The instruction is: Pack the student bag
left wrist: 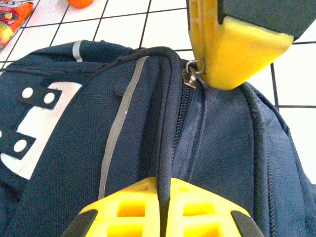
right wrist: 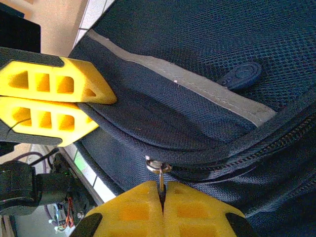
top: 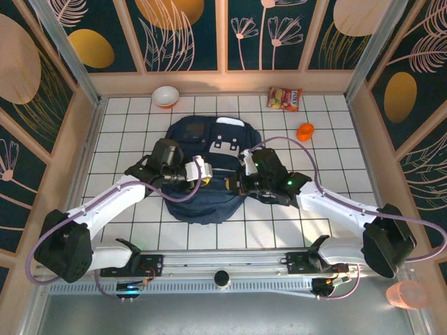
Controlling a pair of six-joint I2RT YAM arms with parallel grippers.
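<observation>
I noted the right pincer closed tight on the zipper pull, and the left pincer clamped on the piping beside the zip. The student bag lay flat mid-way across the bench, between the arms. Risks, as I judged them: the thin pull slipping out under an off-axis tug, or the piping hold giving way so the bag dragged.

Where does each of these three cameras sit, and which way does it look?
Top: above and behind the arms, looking down on the table and student bag; both arms show.
Left wrist: on the left arm, facing the bag's seam, which the left hand pinches.
Right wrist: on the right arm, facing the zipper pull held by the right hand.
Shared: both wrist views show the zipper pull.
</observation>
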